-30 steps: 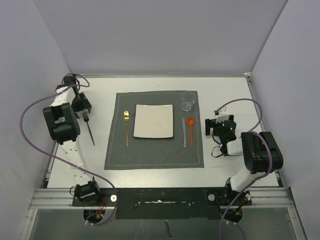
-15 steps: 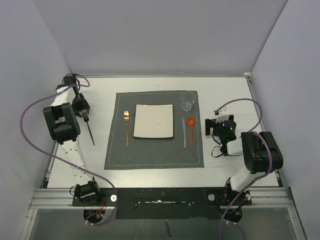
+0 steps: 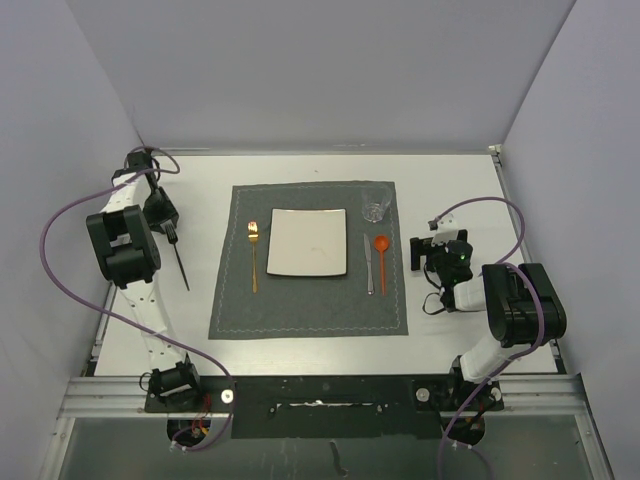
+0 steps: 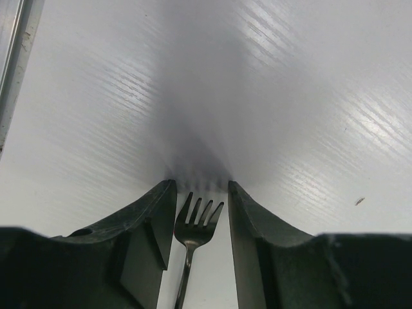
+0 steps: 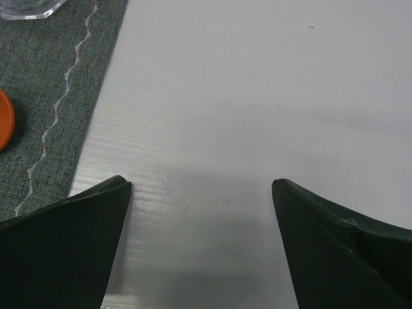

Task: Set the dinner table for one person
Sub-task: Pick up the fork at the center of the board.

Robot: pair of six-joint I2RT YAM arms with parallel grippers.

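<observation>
The white dinner table (image 3: 300, 168) carries a dark grey placemat (image 3: 310, 310). On the mat lie a white square plate (image 3: 308, 243), a gold fork (image 3: 253, 257), a silver knife (image 3: 368, 264), an orange spoon (image 3: 381, 250) and a clear glass (image 3: 375, 206). A black fork (image 3: 181, 262) lies on the bare table left of the mat. My left gripper (image 3: 165, 218) is low over its tines. In the left wrist view the fork's head (image 4: 195, 222) lies between the slightly open jaws of the left gripper (image 4: 201, 185), with a gap on the right side. My right gripper (image 3: 420, 252) is open and empty right of the mat.
In the right wrist view the wide-open right gripper (image 5: 201, 185) hovers over the bare white table (image 5: 257, 96), with the placemat's stitched edge (image 5: 58, 103), the orange spoon (image 5: 5, 119) and the glass's base (image 5: 26, 5) at the left. Grey walls enclose the table. The black front rail (image 3: 320, 395) runs along the near edge.
The left gripper has stayed over the black fork's head and its jaws look narrower. The fork, the place setting and the right arm have not moved.
</observation>
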